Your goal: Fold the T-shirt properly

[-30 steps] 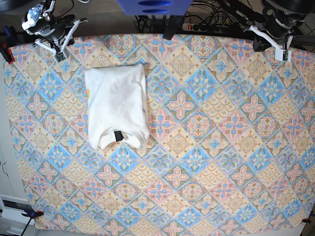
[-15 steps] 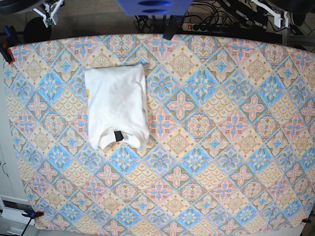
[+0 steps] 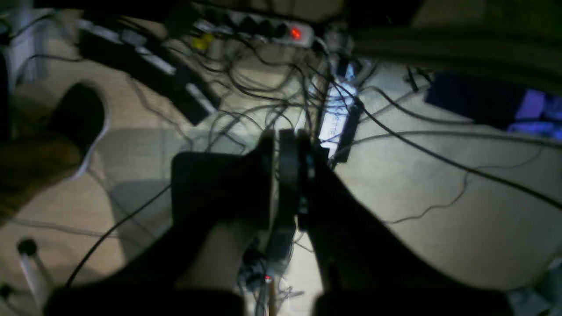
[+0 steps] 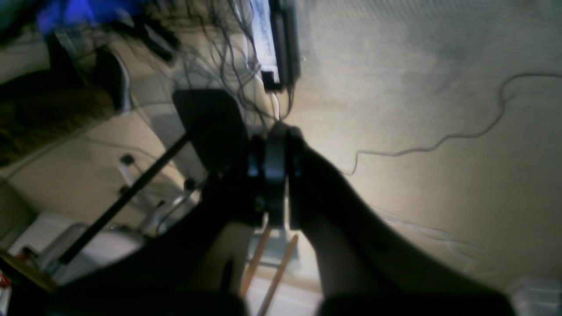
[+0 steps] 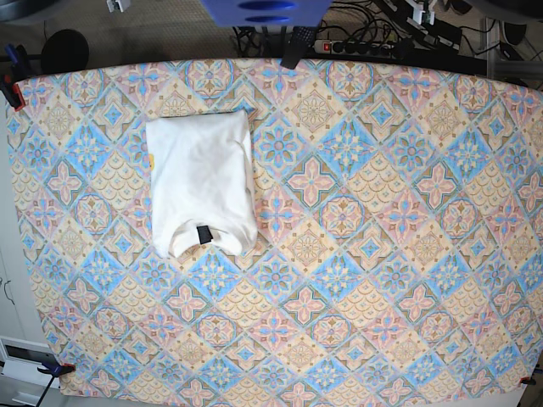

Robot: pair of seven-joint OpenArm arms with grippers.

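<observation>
The T-shirt [image 5: 202,184] lies folded into a neat white rectangle, plain side up, its small dark neck tag [image 5: 203,234] at the near edge. It rests on the bench [image 5: 382,280] on top of a soft cloth of blue, pink and orange diamond tiles, well apart from both sets of fingers, which point at the floor behind the bench. The left fingers [image 3: 287,151] are pressed together, holding nothing, above tangled black cables [image 3: 281,87]. The right fingers [image 4: 274,147] are likewise closed and empty over pale carpet [image 4: 417,87].
</observation>
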